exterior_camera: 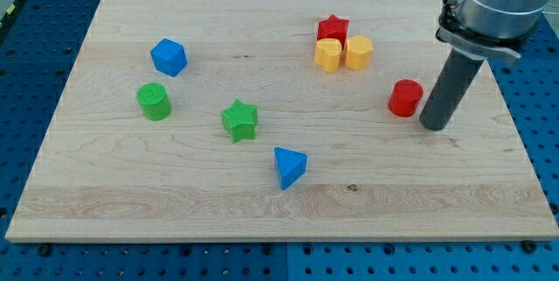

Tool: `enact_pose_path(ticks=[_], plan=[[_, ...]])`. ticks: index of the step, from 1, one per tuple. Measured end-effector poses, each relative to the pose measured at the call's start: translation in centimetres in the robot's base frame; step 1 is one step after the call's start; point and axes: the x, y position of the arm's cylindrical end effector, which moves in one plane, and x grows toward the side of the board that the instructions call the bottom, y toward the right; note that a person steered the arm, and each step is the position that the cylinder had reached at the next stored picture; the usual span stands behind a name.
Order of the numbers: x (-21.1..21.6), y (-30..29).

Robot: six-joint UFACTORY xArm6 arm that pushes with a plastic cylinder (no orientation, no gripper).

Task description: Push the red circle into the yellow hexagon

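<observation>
The wooden tabletop point(262, 185) carries 8 blocks. No claw exists; the tip point(434, 126) sits just right of the red circle point(405, 99). An off-centre push may send it past the yellow hexagon point(358, 52).

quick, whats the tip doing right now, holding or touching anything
My tip: no gripper, so it holds nothing; it sits just to the view's right of the red circle, contact cannot be told.

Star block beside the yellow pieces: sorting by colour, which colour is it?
Red star, clear in the camera view.
</observation>
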Motion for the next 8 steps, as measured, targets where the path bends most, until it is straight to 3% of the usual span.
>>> enact_pose_path(ticks=[2,8], plan=[[-2.5,-3.7],[-1.4,-5.6]])
